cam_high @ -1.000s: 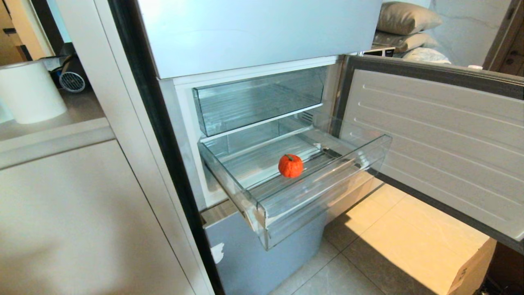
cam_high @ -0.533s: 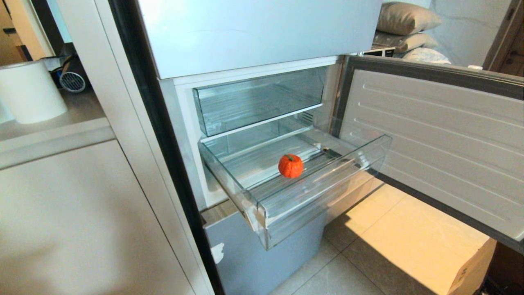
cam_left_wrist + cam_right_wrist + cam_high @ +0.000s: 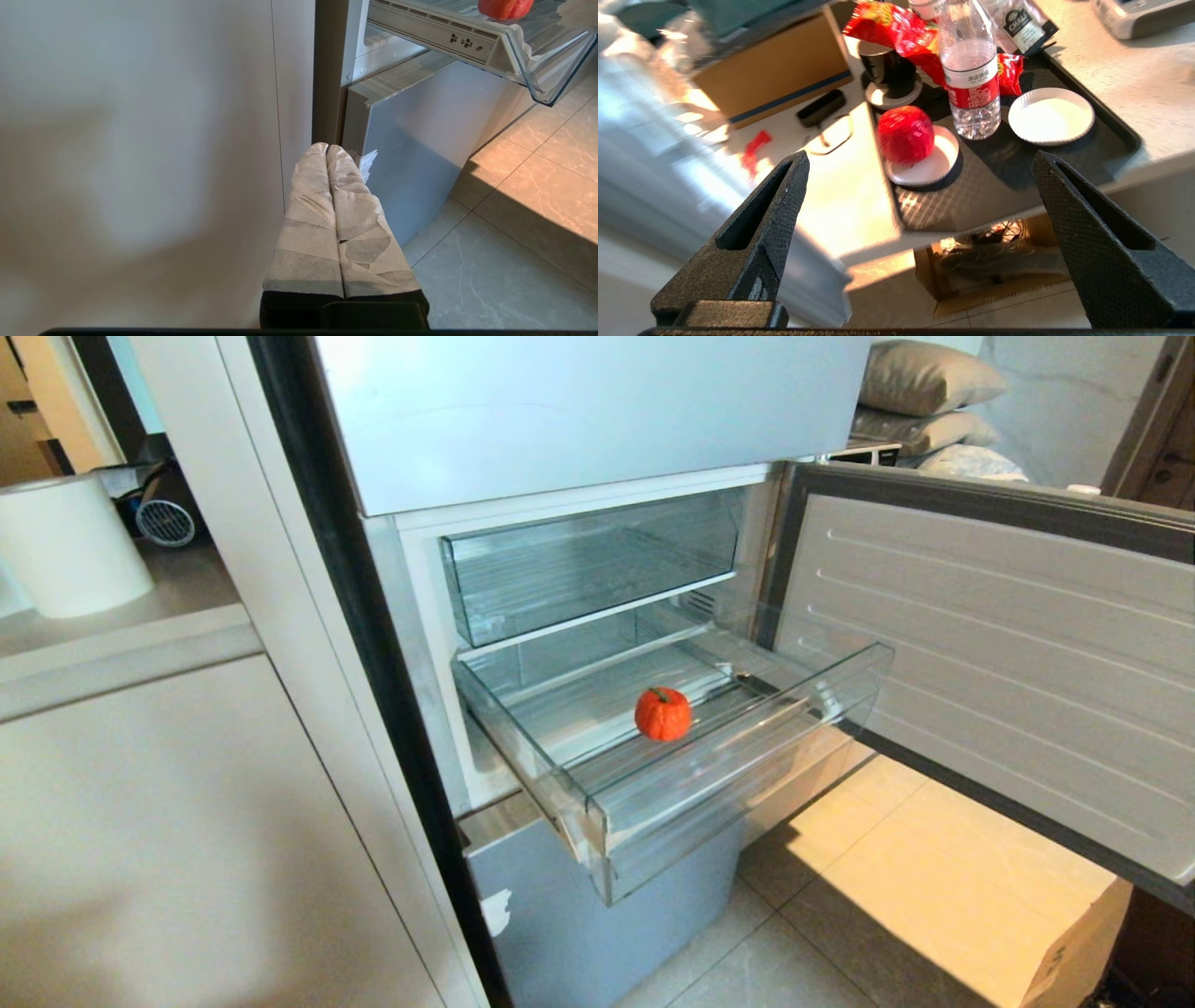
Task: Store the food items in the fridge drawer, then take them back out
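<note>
The fridge drawer (image 3: pixel 728 775) stands pulled out, and an orange-red fruit (image 3: pixel 663 713) with a dark stem rests on its ribbed floor. Neither arm shows in the head view. My left gripper (image 3: pixel 327 148) hangs shut and empty beside the cabinet, below the fridge drawer (image 3: pixel 537 70), where the orange-red fruit (image 3: pixel 505 6) peeks in. My right gripper (image 3: pixel 920 156) is open with nothing between its fingers, short of a counter. There a deeper red fruit (image 3: pixel 906 134) sits on a white saucer (image 3: pixel 941 161) on a black tray (image 3: pixel 1017 172).
On the tray stand a water bottle (image 3: pixel 971 79), an empty white saucer (image 3: pixel 1050 115), a black cup (image 3: pixel 887 70) and a red snack bag (image 3: pixel 896 28). The fridge door (image 3: pixel 1008 644) hangs open at the right above a cardboard box (image 3: pixel 952 896). A taller clear bin (image 3: pixel 588 565) sits above the drawer.
</note>
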Motion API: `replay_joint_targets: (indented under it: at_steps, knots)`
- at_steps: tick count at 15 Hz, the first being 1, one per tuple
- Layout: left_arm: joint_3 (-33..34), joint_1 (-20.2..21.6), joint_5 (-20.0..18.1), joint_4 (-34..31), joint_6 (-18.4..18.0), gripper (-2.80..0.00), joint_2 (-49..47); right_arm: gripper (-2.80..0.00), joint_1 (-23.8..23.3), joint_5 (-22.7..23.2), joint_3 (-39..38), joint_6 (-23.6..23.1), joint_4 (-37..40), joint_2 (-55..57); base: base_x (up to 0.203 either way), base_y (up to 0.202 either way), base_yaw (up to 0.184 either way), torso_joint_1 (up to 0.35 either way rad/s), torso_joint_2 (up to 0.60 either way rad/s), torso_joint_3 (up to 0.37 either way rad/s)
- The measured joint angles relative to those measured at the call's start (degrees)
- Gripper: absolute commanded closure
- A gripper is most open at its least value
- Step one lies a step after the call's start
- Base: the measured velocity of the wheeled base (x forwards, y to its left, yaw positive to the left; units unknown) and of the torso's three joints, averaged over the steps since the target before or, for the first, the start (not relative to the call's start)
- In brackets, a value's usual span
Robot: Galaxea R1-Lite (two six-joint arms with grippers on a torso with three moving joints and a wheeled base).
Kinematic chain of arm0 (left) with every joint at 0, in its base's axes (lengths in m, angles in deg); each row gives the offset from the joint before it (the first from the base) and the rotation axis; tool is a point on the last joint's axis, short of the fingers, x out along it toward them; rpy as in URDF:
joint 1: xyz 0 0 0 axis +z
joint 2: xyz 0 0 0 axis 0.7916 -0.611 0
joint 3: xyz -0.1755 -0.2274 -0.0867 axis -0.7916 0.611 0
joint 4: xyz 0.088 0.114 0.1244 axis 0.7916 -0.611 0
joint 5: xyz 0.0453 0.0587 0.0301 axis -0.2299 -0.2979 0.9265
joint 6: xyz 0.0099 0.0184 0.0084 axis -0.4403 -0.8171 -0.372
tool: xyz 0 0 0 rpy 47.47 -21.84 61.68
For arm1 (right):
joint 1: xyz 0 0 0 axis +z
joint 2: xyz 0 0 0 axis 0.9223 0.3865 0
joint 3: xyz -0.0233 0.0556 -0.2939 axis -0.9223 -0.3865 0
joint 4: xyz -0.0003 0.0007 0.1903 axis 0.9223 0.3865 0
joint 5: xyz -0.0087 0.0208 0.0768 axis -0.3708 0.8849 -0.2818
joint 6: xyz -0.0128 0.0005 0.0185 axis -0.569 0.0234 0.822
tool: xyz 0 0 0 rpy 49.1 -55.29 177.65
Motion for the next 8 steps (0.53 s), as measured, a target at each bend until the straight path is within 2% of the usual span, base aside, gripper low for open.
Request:
replay_joint_targets:
  at_steps: [3, 8]
  knots:
    - [0.00, 0.02, 0.00, 0.02, 0.00, 0.00, 0.00, -2.80, 1.12, -0.30, 1.66, -0.44, -8.23, 11.10, 0.000, 0.000, 0.000, 0.000, 0.00, 0.000]
    - [0.00, -0.02, 0.00, 0.01, 0.00, 0.00, 0.00, -2.80, 2.22, 0.02, 7.61, -2.72, -14.53, 25.84, 0.000, 0.000, 0.000, 0.000, 0.00, 0.000]
